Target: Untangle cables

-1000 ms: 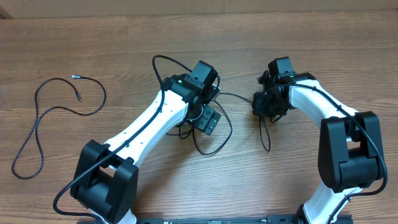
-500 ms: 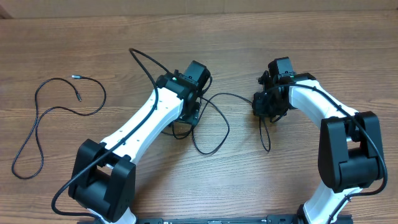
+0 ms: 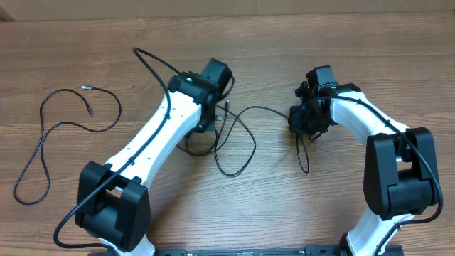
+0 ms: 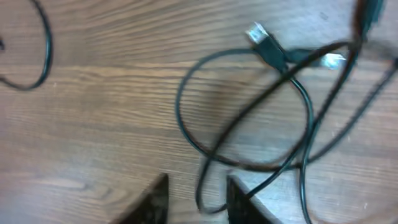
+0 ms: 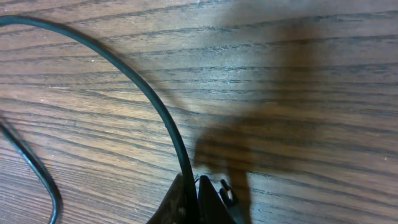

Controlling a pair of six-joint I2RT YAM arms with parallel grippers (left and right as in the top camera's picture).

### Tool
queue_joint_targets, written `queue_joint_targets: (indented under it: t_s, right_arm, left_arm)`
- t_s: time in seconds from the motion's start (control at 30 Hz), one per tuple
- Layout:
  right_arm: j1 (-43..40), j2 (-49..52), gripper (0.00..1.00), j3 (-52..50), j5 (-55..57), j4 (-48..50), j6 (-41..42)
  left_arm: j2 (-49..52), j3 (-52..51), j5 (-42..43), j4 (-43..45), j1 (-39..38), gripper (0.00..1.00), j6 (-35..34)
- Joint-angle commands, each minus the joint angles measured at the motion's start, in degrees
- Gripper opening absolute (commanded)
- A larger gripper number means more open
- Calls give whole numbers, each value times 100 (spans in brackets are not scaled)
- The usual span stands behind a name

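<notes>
The right gripper [image 5: 198, 186] pinches one strand of the cables [image 4: 286, 67] tangled at the table's [image 3: 234, 213] centre while the left gripper [image 4: 196, 194], slightly open, hovers above the tangle, so a pull could cinch the loops or miss.

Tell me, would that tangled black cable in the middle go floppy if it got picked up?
Probably floppy: the tangled cable lies in loose curvy loops on the table, so it would likely droop. It looks thin, so probably light. Its loops cross, so pulling one bit may drag the rest.
</notes>
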Motion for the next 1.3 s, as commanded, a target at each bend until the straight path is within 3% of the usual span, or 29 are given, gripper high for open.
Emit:
queue_joint_targets:
  t_s: [0.0,0.1,0.2,0.27,0.33,0.47,0.6,0.73,0.8,0.9,1.0,1.17,1.27]
  right_arm:
    - [-20,-136,5,-39,-2,28,129]
    - [-20,-136,5,-39,0,44,138]
    - [-20,-136,5,-39,-2,72,140]
    - [-20,-136,5,-39,-2,74,146]
    - [-20,-133,5,-39,-2,90,328]
    - [-17,-133,5,-39,-2,142,444]
    - [-15,-133,10,-39,-2,138,444]
    - [-15,-136,37,-39,-2,140,442]
    - [-15,-133,67,-39,-2,138,444]
    - [-15,-133,100,-39,-2,153,442]
    - [-15,-133,100,-39,0,203,439]
    - [-15,-136,100,-39,0,247,439]
    - [-15,-133,100,-39,0,251,442]
  left_arm:
    - [33,118,87,-96,243,57,-68]
    - [35,120,481,-142,343,66,-17]
    - [33,120,1248,26,376,23,391]
    - [33,120,1744,173,369,13,577]
    - [35,118,2328,297,321,12,586]
    - [37,92,2302,431,223,15,422]
    - [37,-13,2282,629,133,35,245]
    - [37,-385,2063,1067,42,50,-17]
    - [37,-619,1989,1325,7,53,-101]
    - [37,-986,1991,1838,-15,59,-103]
    - [37,-1338,1989,2398,-15,57,-103]
    - [39,-1818,1987,3117,-15,35,-122]
    - [39,-2061,1989,3436,-15,40,-122]
